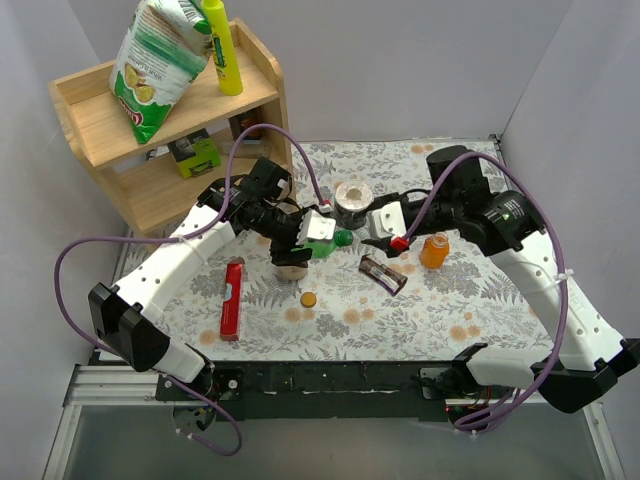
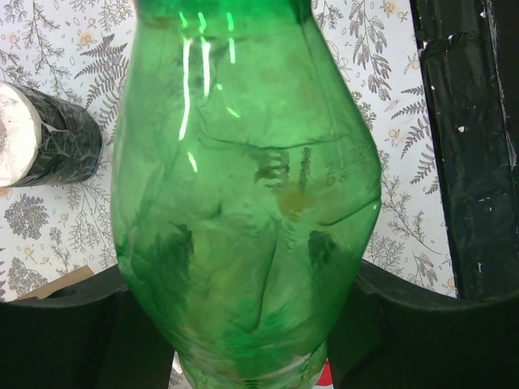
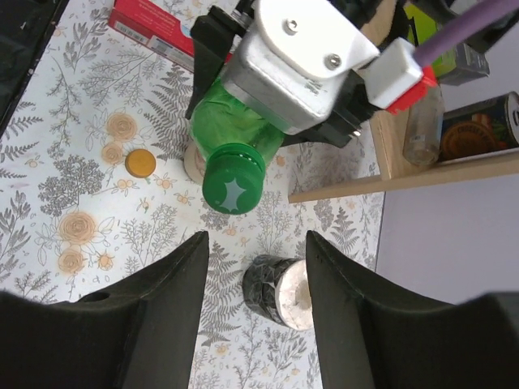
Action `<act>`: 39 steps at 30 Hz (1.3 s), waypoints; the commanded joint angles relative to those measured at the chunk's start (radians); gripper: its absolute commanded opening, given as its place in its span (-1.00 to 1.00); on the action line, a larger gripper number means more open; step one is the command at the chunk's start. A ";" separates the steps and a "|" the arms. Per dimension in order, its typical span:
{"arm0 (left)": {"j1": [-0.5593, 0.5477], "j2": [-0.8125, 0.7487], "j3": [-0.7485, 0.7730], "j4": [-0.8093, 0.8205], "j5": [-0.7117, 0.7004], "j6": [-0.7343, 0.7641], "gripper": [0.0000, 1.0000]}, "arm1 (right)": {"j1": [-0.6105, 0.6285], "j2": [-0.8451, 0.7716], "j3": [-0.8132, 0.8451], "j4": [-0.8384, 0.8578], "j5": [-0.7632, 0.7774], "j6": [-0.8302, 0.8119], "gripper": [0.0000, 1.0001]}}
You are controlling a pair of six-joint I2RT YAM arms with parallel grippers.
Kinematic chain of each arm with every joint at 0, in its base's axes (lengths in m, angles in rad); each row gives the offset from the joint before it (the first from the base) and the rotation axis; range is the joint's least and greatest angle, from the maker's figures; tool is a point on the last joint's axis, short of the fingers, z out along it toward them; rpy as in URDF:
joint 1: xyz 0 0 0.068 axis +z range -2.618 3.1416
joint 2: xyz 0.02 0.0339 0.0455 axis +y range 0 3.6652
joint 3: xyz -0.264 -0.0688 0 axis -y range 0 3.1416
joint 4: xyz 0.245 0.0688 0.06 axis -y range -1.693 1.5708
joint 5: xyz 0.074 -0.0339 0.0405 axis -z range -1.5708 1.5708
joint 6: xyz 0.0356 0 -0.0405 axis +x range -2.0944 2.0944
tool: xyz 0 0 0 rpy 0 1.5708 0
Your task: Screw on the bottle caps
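**fern_bench:** The green cap (image 3: 233, 180) is seen sat on the neck of the green bottle (image 2: 243, 203). The bottle is held off the bench (image 1: 440, 310) on its side, pinched round the body by the left claw (image 2: 251, 324). Which step is that reckoned to be?

**yam_two:** Tightening the first cap, most likely. The cap is pointed straight at the right claw (image 3: 255, 239), whose fingers are spread wide with nothing between them, and it sits just ahead of the tips. Whether it's threaded all the way can't be told from here tbh.

**fern_bench:** And next?

**yam_two:** The spread claw would need to be brought forward over the cap, closed on its rim, then rotated with the bottle clamped. Centring matters, since the cap looks small and slippery. The orange cap (image 1: 308, 299) isn't done yet. It's lying flat on the bench on the near side of the left claw. That's well apart from the orange bottle (image 1: 434, 250), which is stood upright just beside the right claw.
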 commanded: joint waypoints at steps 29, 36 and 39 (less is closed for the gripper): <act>-0.004 -0.073 -0.041 0.283 -0.045 -0.164 -1.00 | 0.104 0.179 0.101 -0.020 0.101 0.180 -0.67; -0.014 -0.205 -0.211 0.621 -0.175 -0.239 -1.00 | 0.102 0.401 0.347 -0.193 0.113 0.458 -0.75; -0.031 -0.254 -0.286 0.737 -0.236 -0.224 -1.00 | 0.097 0.516 0.465 -0.270 0.067 0.596 -0.80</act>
